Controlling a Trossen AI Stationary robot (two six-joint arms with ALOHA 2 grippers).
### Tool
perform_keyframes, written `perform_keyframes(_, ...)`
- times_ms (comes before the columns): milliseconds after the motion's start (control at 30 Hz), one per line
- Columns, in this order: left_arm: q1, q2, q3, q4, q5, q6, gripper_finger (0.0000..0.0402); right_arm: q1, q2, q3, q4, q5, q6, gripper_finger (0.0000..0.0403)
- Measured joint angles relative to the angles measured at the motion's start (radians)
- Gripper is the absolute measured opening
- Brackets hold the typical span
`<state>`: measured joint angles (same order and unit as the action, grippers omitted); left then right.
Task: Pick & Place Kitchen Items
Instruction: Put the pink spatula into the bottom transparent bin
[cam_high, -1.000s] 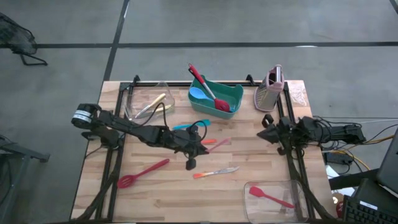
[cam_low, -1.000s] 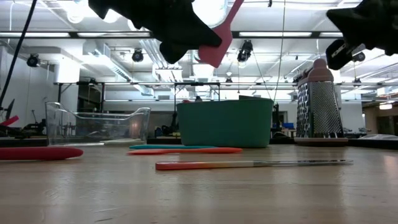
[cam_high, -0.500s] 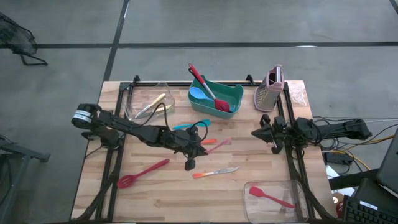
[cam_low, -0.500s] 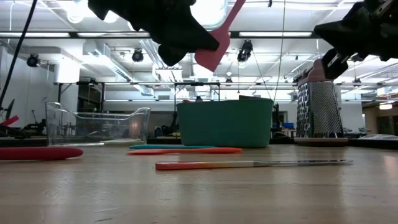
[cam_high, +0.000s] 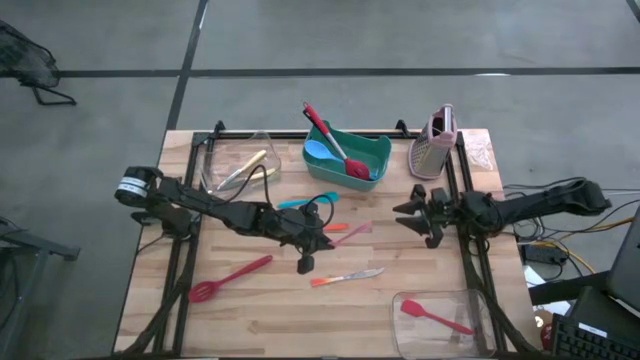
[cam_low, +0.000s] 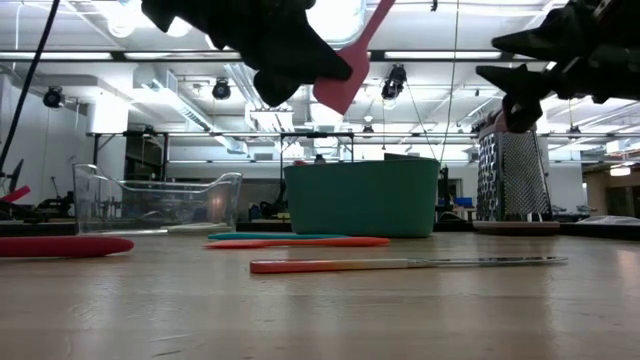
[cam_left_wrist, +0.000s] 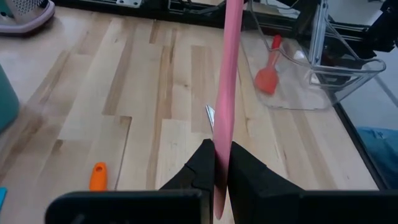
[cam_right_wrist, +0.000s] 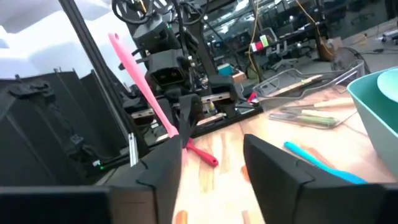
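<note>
The left gripper (cam_high: 322, 236) hangs over the middle of the wooden surface (cam_high: 270, 310), its fingers (cam_left_wrist: 205, 163) clamped on a pink spatula (cam_high: 350, 231), which is lifted clear of the wood with its blade between them. In the low view the blade (cam_low: 345, 72) sits high above the green bin (cam_low: 363, 198). The right gripper (cam_high: 412, 213) is off the surface near the right edge, in front of the pink-grey grater (cam_high: 434, 146), with its fingers (cam_right_wrist: 273, 165) spread apart and holding nothing.

Below the left gripper lie an orange-handled knife (cam_high: 345, 277), a red slotted spoon (cam_high: 230, 277) to its left, and a teal utensil (cam_high: 302, 202) nearer the bin. The bin holds a red spatula (cam_high: 332, 142) and a blue spoon (cam_high: 318, 152). One clear tub (cam_high: 238, 163) holds yellow-handled cutlery (cam_high: 245, 167); another clear tub (cam_high: 482, 318) at the near right corner holds a red spatula (cam_high: 432, 316).
</note>
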<state>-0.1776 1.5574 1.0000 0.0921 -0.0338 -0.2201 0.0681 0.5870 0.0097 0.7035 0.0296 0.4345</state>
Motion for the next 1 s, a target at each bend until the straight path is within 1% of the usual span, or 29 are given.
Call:
perform_keyframes(133,0.000,0.000,0.000,-0.005,0.003,-0.004,0.0023,0.000,0.087,0.002,0.107,0.000,-0.026,0.0198)
perform_keyframes(200,0.000,0.000,0.000,-0.004,0.003,-0.013,0.0023,0.008,0.131,0.028,0.117,0.000,-0.043,0.0203)
perform_keyframes(367,0.022,0.000,0.004,0.005,-0.007,-0.057,0.0023,0.039,0.273,0.159,0.117,0.000,-0.150,0.0210)
perform_keyframes(467,0.028,0.000,0.009,0.005,-0.013,-0.053,0.0023,0.044,0.353,0.246,0.117,-0.003,-0.216,0.0212)
perform_keyframes(700,0.027,0.000,0.009,0.004,-0.010,-0.051,0.0023,0.043,0.523,0.382,0.117,-0.004,-0.279,0.0212)
perform_keyframes(833,0.027,0.000,0.009,-0.007,-0.011,-0.050,0.0023,0.044,0.587,0.428,0.118,-0.012,-0.301,0.0211)
perform_keyframes(1000,0.027,0.000,0.009,-0.020,-0.021,-0.050,0.0023,0.046,0.623,0.455,0.131,-0.070,-0.325,0.0200)
